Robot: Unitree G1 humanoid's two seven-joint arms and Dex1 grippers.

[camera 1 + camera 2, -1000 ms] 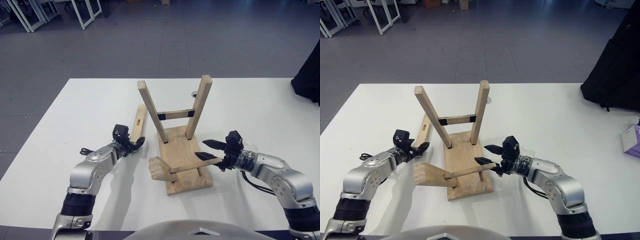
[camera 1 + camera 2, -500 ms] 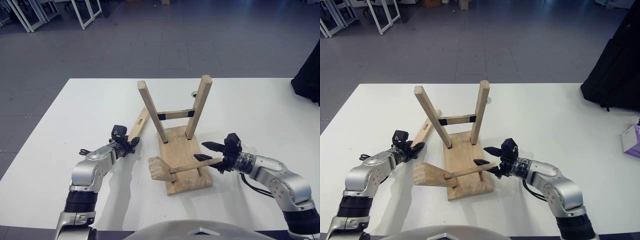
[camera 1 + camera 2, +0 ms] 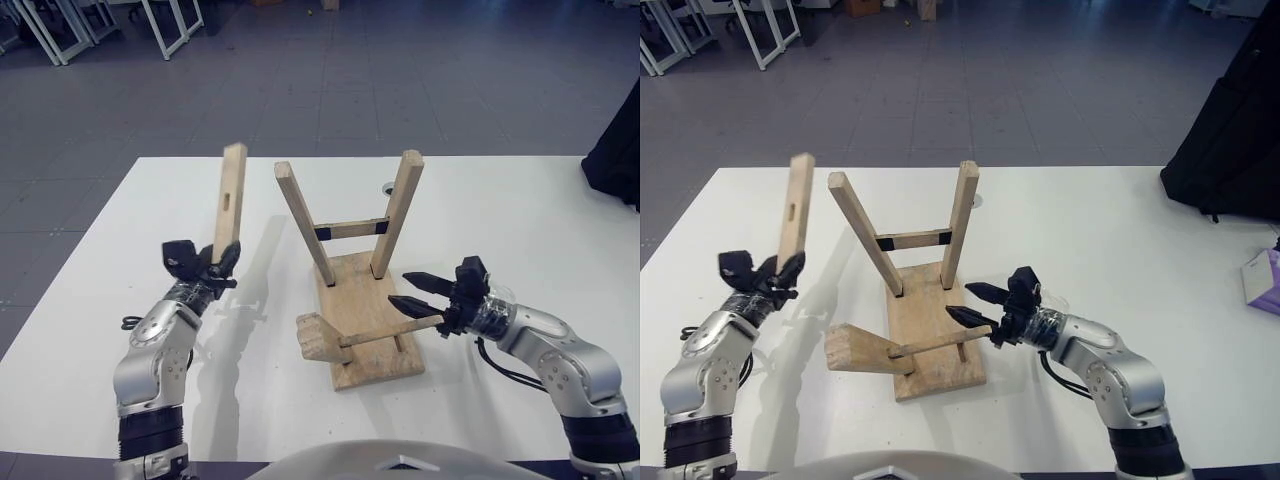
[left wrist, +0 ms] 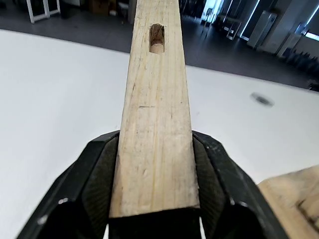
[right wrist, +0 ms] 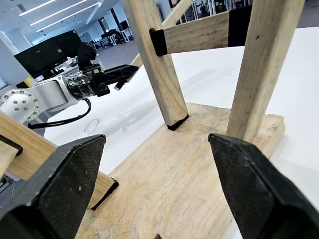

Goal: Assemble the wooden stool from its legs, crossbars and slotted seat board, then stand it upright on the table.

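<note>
Currently left gripper [image 3: 218,268] clamps 1 loose leg [image 3: 232,200] aslant; right gripper [image 3: 399,288] gapes beside seat board [image 3: 360,296].

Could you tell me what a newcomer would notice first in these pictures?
The left gripper holds a loose slotted leg at a slant over the table's left side. At centre the seat board lies flat with two legs, joined by a crossbar, pointing up; the right gripper is open beside its right edge.

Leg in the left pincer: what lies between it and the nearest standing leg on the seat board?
Only bare white table, as the left eye view shows. The leg, held at a slant in the left pincer, stands apart from the standing leg.
</note>
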